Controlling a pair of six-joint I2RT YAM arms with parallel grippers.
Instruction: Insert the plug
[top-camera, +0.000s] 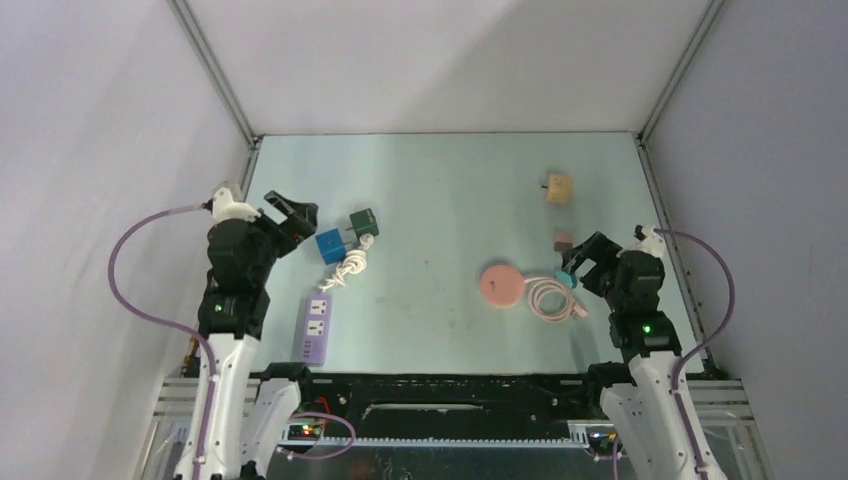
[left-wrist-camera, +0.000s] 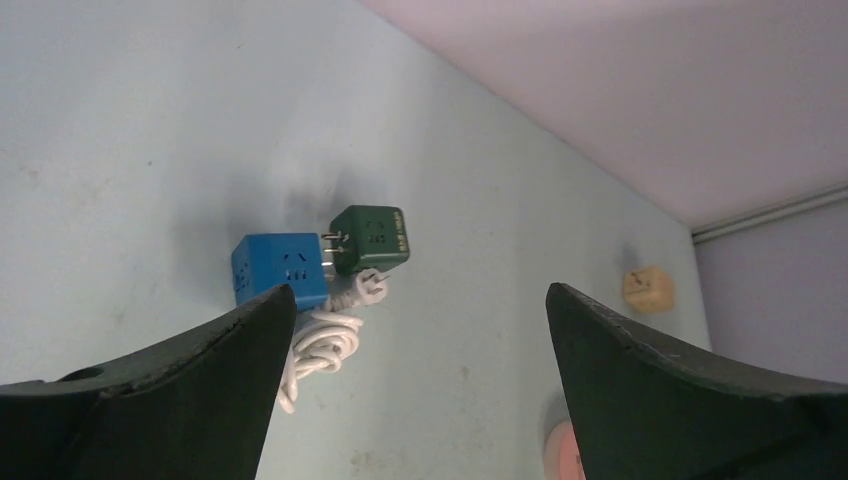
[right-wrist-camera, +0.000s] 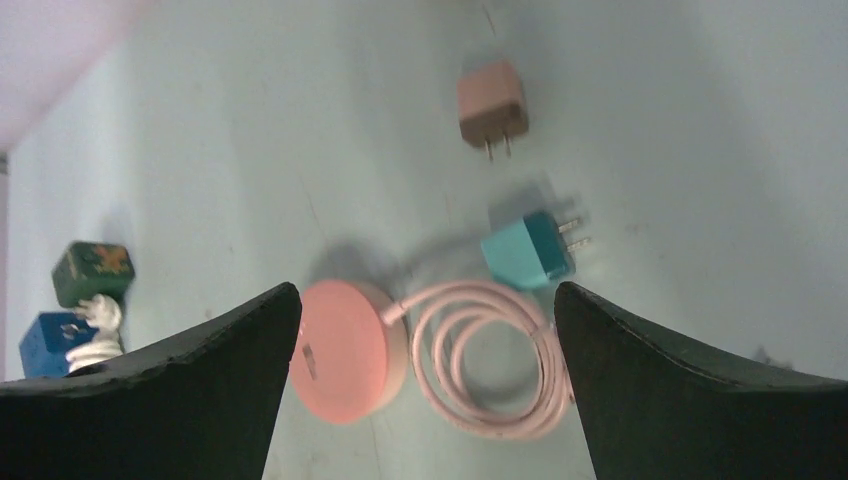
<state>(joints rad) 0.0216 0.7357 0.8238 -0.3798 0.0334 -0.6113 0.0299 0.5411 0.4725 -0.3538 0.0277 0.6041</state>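
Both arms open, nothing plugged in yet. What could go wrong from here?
1. The blue cube and green cube sit close together with the white cable coiled against them; the open left fingers could drag the neighbour along.
2. The teal plug lies just beside the pink cable, which may snag when the right fingers lift it.
3. Nothing holds the power strip, so it may slide during insertion.

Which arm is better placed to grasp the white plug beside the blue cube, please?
Left, probably: the left gripper, open, sits next to the white plug and blue cube, with the purple power strip on that side. The right gripper is far off, by the pink cable.
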